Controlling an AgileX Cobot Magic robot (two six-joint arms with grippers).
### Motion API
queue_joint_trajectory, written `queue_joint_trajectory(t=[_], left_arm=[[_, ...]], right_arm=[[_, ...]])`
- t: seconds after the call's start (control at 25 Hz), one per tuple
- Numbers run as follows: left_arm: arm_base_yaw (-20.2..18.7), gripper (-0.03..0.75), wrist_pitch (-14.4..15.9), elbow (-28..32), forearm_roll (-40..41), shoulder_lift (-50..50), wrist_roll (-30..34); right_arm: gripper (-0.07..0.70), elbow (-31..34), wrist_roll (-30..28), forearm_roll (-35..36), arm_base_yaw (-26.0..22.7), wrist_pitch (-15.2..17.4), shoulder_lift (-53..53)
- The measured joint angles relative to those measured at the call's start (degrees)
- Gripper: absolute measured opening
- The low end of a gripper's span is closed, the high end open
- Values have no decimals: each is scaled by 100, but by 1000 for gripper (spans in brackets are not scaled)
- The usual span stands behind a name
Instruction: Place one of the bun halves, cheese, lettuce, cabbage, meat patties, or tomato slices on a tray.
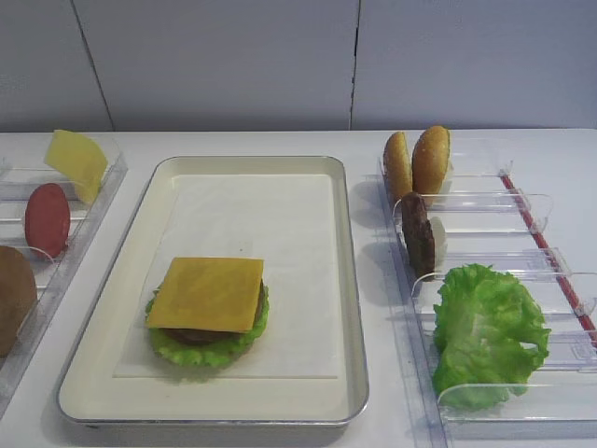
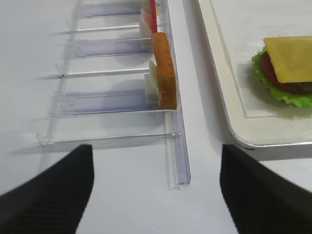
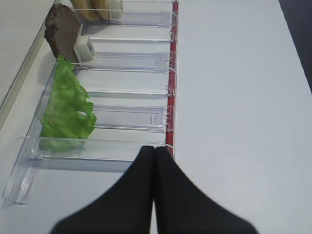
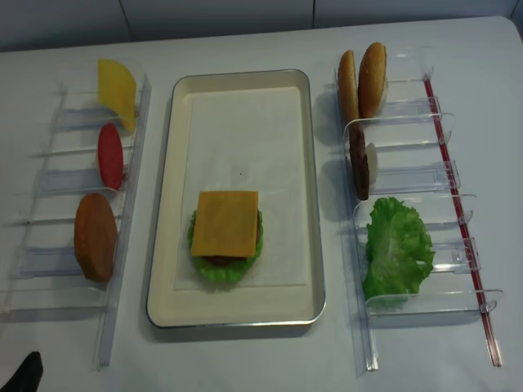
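On the cream tray [image 1: 350, 280] a stack lies near the front: the orange cheese [image 1: 206, 293] on top, a dark meat patty edge beneath it, and frilly lettuce [image 1: 201, 347] under that. My left gripper [image 2: 156, 195] is open and empty, well above the table between the left rack and the tray [image 2: 229, 117]. A brown patty stands on edge ahead of it. My right gripper [image 3: 155, 150] is shut on nothing, by the near end of the right rack. That rack holds loose lettuce [image 3: 63, 107], a meat patty [image 3: 61, 31] and two bun halves [image 1: 417, 163].
The clear left rack [image 4: 122, 245] holds a pale yellow slice [image 4: 116, 90], a red tomato slice [image 4: 109, 155] and the brown patty [image 4: 95, 237]. The clear right rack [image 4: 458, 245] has a red strip along its outer side. The tray's far half shows bare liner paper [image 1: 252, 215].
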Motion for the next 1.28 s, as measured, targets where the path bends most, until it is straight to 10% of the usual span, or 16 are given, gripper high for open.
queue_joint_trajectory(t=[1.28], left_arm=[[0, 536, 0, 0, 0, 0, -14]], right_arm=[[20, 0, 10, 0, 0, 0, 0]])
